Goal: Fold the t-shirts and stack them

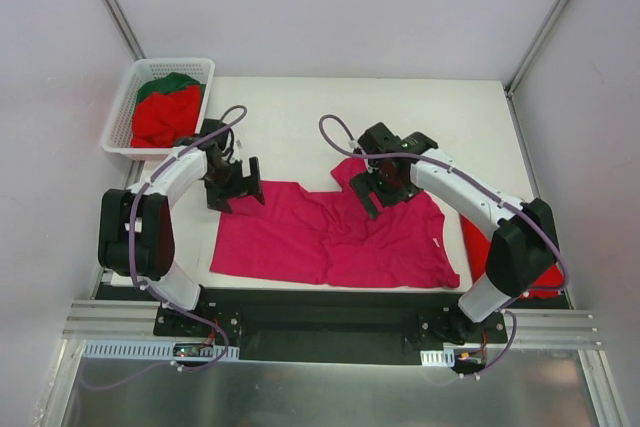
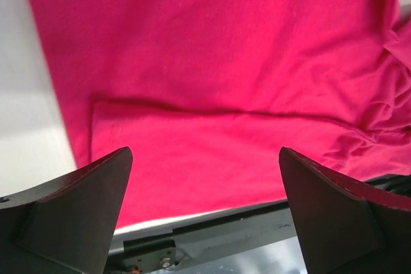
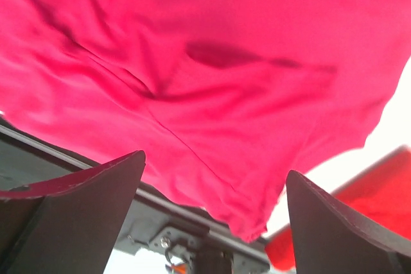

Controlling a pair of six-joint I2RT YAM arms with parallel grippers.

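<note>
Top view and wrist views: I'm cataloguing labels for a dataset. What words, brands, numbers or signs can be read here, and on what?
None can be read in any view.
The magenta-pink t-shirt shows no print; a white speck at its neck may be a tag, too small to read.
The white basket shows no lettering.

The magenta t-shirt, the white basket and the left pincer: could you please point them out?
magenta t-shirt (image 1: 330, 237): top external view, middle of its body.
white basket (image 1: 120, 107): top external view, its left rim.
left pincer (image 2: 205, 152): left wrist view, midway between its open fingertips.
</note>
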